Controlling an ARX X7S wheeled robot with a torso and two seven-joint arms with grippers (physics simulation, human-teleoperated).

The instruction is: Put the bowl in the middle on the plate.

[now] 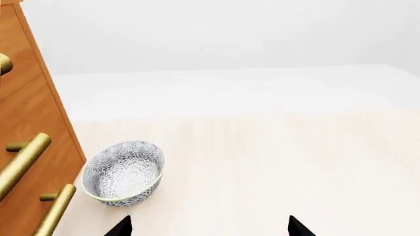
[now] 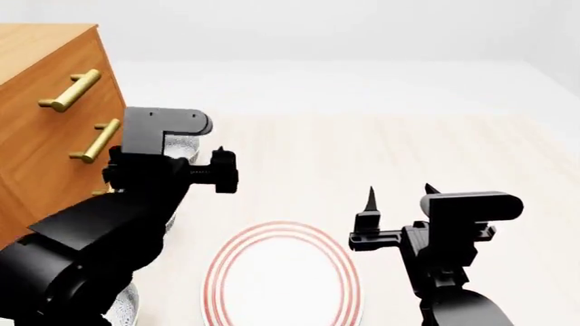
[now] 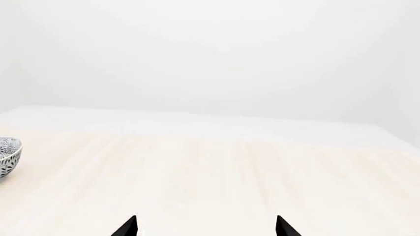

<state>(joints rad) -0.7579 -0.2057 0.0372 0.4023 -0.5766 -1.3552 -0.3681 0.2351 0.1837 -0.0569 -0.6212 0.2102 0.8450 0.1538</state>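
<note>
A small white bowl (image 1: 123, 172) with a grey-blue lacy pattern sits on the pale floor beside the wooden cabinet (image 1: 26, 123), ahead of my open, empty left gripper (image 1: 210, 227) and off to one side of it. In the head view my left arm covers most of the bowls. One patterned rim (image 2: 181, 146) shows behind the arm and another (image 2: 122, 309) at the bottom left, so I cannot tell which is the middle bowl. The red-ringed plate (image 2: 281, 278) lies flat between my arms. My right gripper (image 2: 399, 191) hovers open and empty to the right of the plate.
The cabinet (image 2: 45, 122) with brass drawer handles (image 2: 70, 90) stands close on the left, next to my left arm. A bowl's edge (image 3: 8, 155) shows at the side of the right wrist view. Pale floor stretches ahead and right to a white wall.
</note>
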